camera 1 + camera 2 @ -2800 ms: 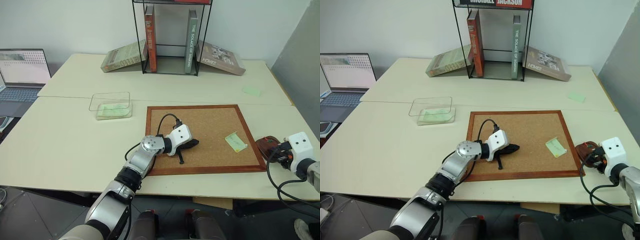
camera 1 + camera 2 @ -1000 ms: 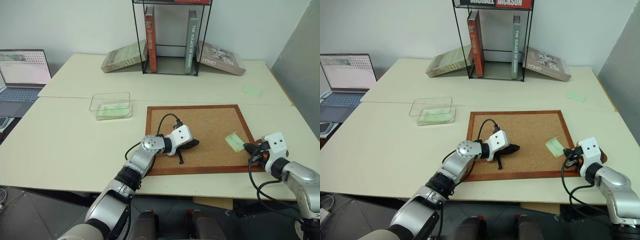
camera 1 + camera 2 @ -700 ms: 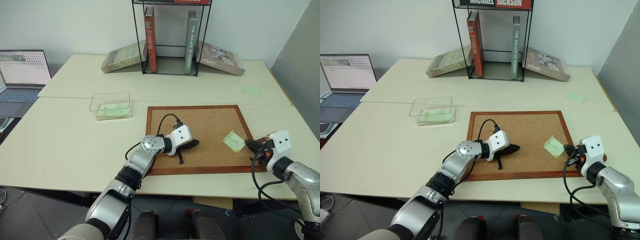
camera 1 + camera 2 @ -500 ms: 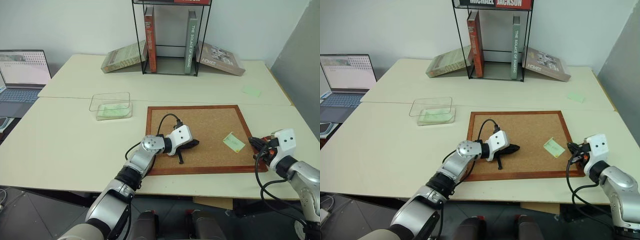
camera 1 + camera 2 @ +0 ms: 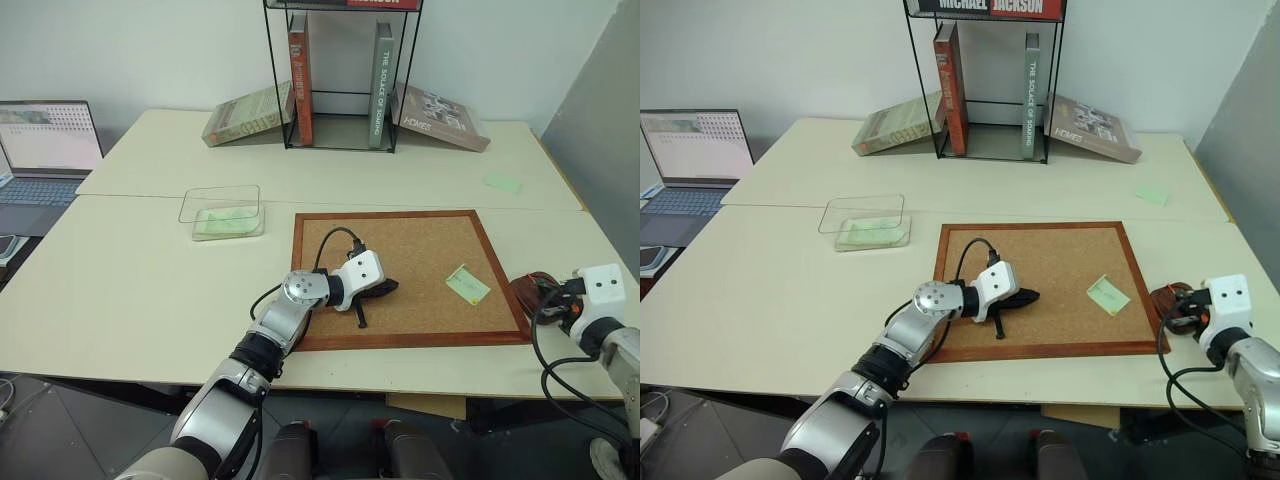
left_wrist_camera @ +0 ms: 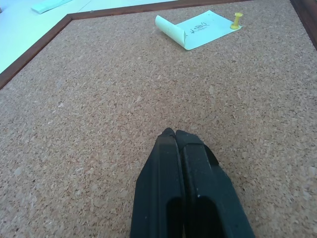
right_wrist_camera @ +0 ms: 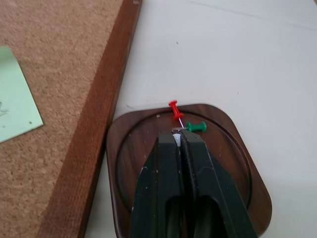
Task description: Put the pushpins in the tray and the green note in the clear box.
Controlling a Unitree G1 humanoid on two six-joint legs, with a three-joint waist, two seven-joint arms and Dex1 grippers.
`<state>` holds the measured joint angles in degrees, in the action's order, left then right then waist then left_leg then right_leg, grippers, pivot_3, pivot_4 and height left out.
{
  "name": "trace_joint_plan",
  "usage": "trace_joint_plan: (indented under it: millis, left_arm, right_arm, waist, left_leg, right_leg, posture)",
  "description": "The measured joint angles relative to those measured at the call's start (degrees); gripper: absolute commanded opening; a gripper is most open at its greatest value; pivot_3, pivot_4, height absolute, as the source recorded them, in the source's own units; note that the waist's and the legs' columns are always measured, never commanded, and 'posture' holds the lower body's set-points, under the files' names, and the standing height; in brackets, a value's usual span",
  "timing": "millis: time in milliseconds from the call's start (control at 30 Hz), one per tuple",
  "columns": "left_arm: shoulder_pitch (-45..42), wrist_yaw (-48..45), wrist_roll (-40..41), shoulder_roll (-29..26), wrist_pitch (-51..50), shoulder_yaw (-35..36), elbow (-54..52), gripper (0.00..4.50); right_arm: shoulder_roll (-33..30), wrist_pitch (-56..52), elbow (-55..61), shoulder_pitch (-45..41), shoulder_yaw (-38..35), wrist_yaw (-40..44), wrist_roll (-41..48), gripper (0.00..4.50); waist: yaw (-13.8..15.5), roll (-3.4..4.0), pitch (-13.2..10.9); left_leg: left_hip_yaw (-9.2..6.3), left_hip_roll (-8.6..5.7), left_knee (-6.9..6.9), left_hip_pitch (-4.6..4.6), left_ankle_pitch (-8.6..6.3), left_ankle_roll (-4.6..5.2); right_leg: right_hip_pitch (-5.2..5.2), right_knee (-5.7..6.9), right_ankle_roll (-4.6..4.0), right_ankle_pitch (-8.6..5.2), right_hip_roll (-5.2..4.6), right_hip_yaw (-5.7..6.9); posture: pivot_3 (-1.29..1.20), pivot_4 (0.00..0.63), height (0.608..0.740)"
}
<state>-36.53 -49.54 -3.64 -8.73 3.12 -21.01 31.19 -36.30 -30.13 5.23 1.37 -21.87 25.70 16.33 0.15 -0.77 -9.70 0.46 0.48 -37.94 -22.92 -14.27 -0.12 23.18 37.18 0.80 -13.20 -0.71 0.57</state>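
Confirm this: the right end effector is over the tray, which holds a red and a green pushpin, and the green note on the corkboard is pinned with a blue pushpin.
One thing is wrong: the pushpin holding the green note is yellow, not blue, as the left wrist view shows. The rest stands: the right end effector is over the tray with red and green pushpins.

Cream table [image 5: 140, 290] with corkboard [image 5: 420, 250], clear box [image 5: 222, 211], tray [image 7: 237, 163], laptop [image 5: 45, 140], bookrack [image 5: 340, 75].

Bright, even, diffuse light fills the scene, and the pale surface [image 5: 150, 290] shows only soft, faint shadows and no hard glare. The head views are sharp throughout. In the wrist views, the close black fingers [image 7: 171, 188] look slightly soft while the corkboard [image 6: 99, 99] grain stays crisp.
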Motion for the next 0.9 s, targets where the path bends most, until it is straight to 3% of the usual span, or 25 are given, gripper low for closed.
trace_joint_plan:
  millis: [400,733,900]
  left_arm:
    - [0.0,0.0,0.0,0.0,0.2,0.0,0.1,0.0]
    - [0.0,0.0,-0.1,0.0,0.3,0.0,0.2,0.0]
    - [0.0,-0.1,-0.1,0.0,0.6,0.0,0.3,0.0]
  right_arm:
    - [0.0,-0.6,-0.5,0.2,0.1,-0.5,-1.4,3.04]
    - [2.3,2.1,4.9,-0.3,-3.5,3.6,6.3,3.04]
    - [1.5,2.1,10.2,3.0,0.4,8.3,7.5,3.04]
  waist:
    - [0.0,0.01,0.0]
    - [0.0,0.03,0.0]
    - [0.0,0.02,0.0]
  left_leg:
    - [0.01,-0.01,0.0,0.0,0.0,0.0]
    - [-0.02,0.0,0.0,-0.01,0.0,0.0]
    - [-0.03,0.01,0.02,-0.02,0.0,0.0]
  right_leg:
    - [0.0,-0.02,0.0,0.0,0.0,0.01]
    - [-0.01,-0.03,0.01,0.0,0.03,0.02]
    - [-0.01,-0.08,0.01,0.0,0.03,0.01]
  posture:
    - [0.0,0.15,0.74]
    - [0.0,0.15,0.74]
    - [0.0,0.15,0.74]
